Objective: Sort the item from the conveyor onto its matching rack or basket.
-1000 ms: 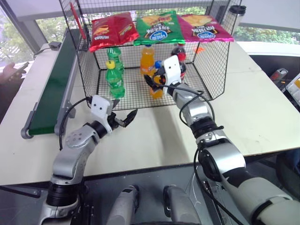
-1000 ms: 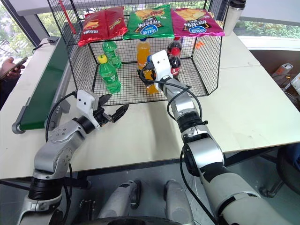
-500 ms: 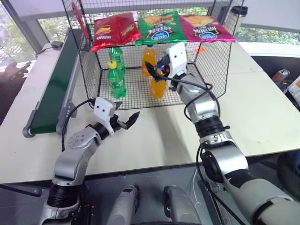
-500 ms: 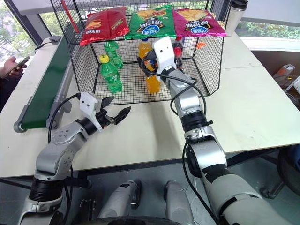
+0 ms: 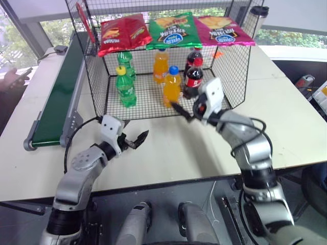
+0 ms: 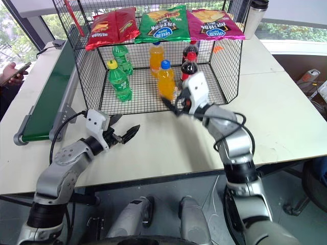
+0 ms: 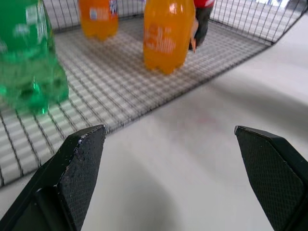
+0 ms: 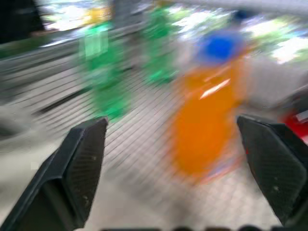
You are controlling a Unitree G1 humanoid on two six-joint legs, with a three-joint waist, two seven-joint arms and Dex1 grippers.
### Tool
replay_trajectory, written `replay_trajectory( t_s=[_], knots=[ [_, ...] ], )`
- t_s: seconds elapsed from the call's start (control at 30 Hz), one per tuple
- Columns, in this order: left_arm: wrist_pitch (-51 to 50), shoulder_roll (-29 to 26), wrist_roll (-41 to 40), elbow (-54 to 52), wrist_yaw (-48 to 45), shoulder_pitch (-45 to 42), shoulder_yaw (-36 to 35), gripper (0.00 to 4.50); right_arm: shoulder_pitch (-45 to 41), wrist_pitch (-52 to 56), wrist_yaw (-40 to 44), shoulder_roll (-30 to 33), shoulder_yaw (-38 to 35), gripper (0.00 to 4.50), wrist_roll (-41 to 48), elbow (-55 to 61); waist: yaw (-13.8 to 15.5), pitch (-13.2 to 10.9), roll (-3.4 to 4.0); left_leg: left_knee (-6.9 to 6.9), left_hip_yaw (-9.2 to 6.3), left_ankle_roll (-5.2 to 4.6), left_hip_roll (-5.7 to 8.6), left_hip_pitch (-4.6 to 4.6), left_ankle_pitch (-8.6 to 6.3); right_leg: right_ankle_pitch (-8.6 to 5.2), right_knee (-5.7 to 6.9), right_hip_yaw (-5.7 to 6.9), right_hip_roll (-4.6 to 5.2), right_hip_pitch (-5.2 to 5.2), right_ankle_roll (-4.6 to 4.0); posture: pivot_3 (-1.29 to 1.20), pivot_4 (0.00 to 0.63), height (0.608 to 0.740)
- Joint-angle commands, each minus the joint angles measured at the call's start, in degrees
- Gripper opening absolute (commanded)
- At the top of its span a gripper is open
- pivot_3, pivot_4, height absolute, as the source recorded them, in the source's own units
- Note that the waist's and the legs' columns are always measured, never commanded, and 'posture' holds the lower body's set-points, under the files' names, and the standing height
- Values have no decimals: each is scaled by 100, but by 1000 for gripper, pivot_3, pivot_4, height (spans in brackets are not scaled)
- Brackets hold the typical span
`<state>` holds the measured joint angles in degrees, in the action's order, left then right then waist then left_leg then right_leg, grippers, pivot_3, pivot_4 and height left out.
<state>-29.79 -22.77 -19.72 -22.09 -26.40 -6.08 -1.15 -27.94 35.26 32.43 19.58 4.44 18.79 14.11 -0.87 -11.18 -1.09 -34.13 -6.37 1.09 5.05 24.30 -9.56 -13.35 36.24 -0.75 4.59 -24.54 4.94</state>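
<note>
The bottle (image 5: 171,86) with the blue cap stands upright on the cage (image 5: 232,81) floor, near the open front, just beside a cola bottle (image 5: 193,79) and in front of another orange-drink bottle (image 5: 160,65). The right pincer (image 5: 185,111) hangs wide and empty over the table (image 5: 168,148) just outside the cage front; the left pincer (image 5: 134,139) is also wide and empty, nearer the conveyor (image 5: 56,99).

Risk: the right pincer sits close to the bottle, so a forward or sideways swing could clip it, toppling it into the cola bottle.

Three chip bags (image 5: 176,29) lie on the cage top; their printing is too small to read surely.
</note>
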Motion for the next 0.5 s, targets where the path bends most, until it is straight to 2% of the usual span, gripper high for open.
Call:
replay_trajectory(
  t_s=[0.03, 0.2, 0.5],
  knots=[
    [21, -92, -9, -373, -24, 122, -52, 4500, 209, 386, 175, 171, 14, 4368, 345, 801, 8, 0, 0, -1, 0, 0, 0, 0, 0, -1, -2, 0, 0, 1, -3, 0, 150, 739],
    [-125, -192, -132, -712, -53, 511, -94, 4500, 673, 451, -17, 200, 44, 4368, 239, 861, 12, 2, -1, -8, 0, 14, -1, -7, -8, 1, -12, 1, 4, 17, -11, 0, 150, 739],
    [-153, -242, -158, -746, -71, 642, -148, 4500, 1028, 246, -13, 292, 89, 4368, 48, 542, 27, 2, -2, -8, 0, 3, -1, 0, -1, 1, -14, 3, 5, 12, -11, 0, 150, 739]
  ],
)
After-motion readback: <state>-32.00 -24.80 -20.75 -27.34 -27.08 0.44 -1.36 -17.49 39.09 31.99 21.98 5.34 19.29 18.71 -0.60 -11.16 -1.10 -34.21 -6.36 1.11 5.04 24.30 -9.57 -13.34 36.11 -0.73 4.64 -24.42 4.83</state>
